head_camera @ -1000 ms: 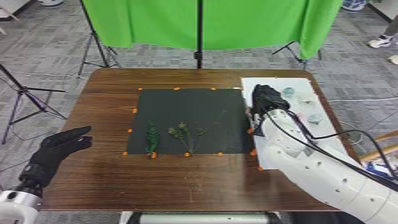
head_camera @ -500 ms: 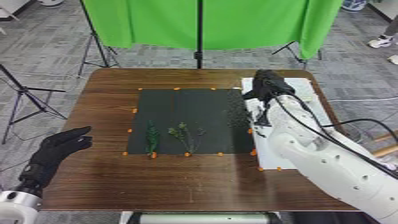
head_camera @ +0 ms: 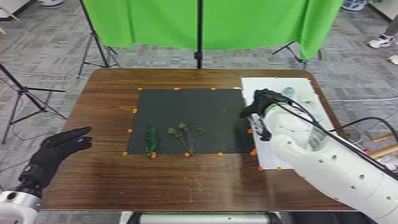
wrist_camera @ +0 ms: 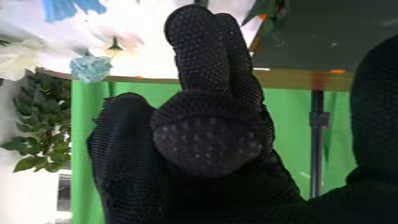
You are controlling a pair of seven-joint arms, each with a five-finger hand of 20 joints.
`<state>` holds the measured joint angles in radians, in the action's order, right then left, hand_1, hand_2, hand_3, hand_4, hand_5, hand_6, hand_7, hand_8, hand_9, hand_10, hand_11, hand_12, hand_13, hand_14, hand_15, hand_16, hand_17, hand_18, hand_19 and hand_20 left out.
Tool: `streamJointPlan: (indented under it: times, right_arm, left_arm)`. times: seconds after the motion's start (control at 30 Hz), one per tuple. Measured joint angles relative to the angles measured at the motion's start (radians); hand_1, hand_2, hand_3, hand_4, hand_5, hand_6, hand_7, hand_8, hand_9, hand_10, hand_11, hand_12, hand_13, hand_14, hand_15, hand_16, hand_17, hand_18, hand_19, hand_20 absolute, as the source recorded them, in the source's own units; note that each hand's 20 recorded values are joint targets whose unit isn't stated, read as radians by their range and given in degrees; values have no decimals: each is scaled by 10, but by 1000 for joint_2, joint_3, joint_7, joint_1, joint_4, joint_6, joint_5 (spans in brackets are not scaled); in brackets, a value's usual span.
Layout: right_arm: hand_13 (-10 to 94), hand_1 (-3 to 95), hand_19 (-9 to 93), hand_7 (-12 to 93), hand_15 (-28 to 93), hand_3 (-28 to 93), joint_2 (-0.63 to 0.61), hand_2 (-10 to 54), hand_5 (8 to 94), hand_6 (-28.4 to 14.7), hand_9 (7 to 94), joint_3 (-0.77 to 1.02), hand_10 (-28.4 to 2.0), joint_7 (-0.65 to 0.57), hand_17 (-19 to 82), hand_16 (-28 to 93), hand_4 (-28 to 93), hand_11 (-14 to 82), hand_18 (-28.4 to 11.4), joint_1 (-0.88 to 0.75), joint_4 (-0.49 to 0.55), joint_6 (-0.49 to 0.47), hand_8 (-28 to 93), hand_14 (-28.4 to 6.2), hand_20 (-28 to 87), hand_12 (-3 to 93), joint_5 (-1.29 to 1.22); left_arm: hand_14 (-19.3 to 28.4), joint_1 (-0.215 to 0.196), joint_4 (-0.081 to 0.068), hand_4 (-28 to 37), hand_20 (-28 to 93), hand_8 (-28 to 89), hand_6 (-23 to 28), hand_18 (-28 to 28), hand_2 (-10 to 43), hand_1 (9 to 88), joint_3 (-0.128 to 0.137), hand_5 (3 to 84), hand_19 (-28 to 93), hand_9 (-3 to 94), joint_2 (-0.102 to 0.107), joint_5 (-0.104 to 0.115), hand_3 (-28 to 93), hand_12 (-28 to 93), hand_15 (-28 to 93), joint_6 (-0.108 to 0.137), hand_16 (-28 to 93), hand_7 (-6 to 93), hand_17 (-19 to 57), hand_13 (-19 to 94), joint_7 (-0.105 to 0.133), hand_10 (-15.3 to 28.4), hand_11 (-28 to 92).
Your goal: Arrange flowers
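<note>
My right hand [head_camera: 263, 101] is over the left edge of the white sheet, beside the black mat. In the right wrist view, the same hand [wrist_camera: 213, 65] is nearly closed, two fingers straight, with nothing seen in its grasp. A pale blue flower [head_camera: 289, 92] and a whitish flower [head_camera: 307, 98] lie on the sheet; the wrist view has the blue flower [wrist_camera: 91, 67] and a white bloom [wrist_camera: 19, 57] past the glove. Two green sprigs, a narrow one [head_camera: 152, 138] and a branching one [head_camera: 186, 137], rest on the mat. My left hand [head_camera: 64, 144] is open at the table's left side.
The black mat [head_camera: 191, 107] has orange tape marks round its edges and adjoins the white sheet [head_camera: 266, 84]. Brown table [head_camera: 178, 187] surrounds them. Behind it are a green cloth [head_camera: 258, 30] and a dark stand pole. Cables run along the right arm.
My right hand first moved toward the sheet's far end, then came back nearer and left to the mat's edge. The blue flower it covered shows again. The left hand has stayed still.
</note>
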<state>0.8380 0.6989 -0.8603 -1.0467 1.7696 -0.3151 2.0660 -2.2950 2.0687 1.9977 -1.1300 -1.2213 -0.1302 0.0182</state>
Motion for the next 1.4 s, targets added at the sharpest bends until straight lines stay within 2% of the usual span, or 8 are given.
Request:
streamJointPlan:
  times: [0.27,0.5,0.53,0.6,0.7,1.1,1.4]
  right_arm:
    - [937,246,918,259,627,554,4,-95,818,-87,912,-10,-165,-31,765,200,-71,348,-54,-6,-19,-34,-32,-16,366,272,17]
    - [937,399,920,284,637,557,8,-95,816,-79,912,8,-158,-38,768,194,-56,366,-53,-29,-23,-35,-34,-11,359,274,16]
    - [937,427,920,287,640,554,10,-95,814,-76,913,12,-157,-39,770,191,-56,369,-52,-31,-23,-35,21,-10,357,273,16]
    - [937,521,918,277,644,485,16,-95,814,-71,915,18,-152,-42,774,187,-25,376,-48,-36,-24,-34,203,-7,354,272,16]
    - [937,590,916,277,649,461,26,-95,821,-64,919,22,-150,-44,777,186,-3,383,-47,-43,-32,-27,255,-4,358,271,15]
    - [937,615,920,294,672,493,26,-95,825,-58,929,48,-144,-24,786,178,-15,397,-54,-78,-16,66,259,-1,371,270,-10]
    - [937,613,921,295,674,502,4,-95,827,-61,929,115,-142,62,788,178,-19,399,-51,-129,119,239,258,0,367,268,-77]
  left_arm:
    - [196,0,0,-162,224,-53,59,152,-33,322,0,456,192,456,-1,0,614,111,206,-6,2,96,97,376,-6,150,165]
    - [196,1,0,-162,224,-53,59,152,-34,322,0,456,193,456,0,0,616,111,205,-11,3,95,97,375,-11,150,164]
    - [196,1,0,-162,223,-53,59,152,-34,322,0,456,192,456,0,0,616,111,205,-12,3,95,97,375,-12,150,165]
    - [196,2,0,-162,224,-53,59,152,-33,322,0,456,193,456,0,0,615,111,205,-14,3,95,96,375,-13,150,165]
    - [196,3,0,-162,223,-53,59,152,-33,322,0,456,192,455,0,0,614,111,205,-16,3,95,96,374,-15,150,164]
    - [196,3,0,-161,222,-53,59,151,-32,322,0,455,190,454,0,0,614,112,204,-16,3,95,95,373,-15,150,163]
    - [195,3,0,-160,221,-53,59,151,-33,321,0,454,188,452,-1,0,615,112,202,-19,3,94,94,372,-15,150,162]
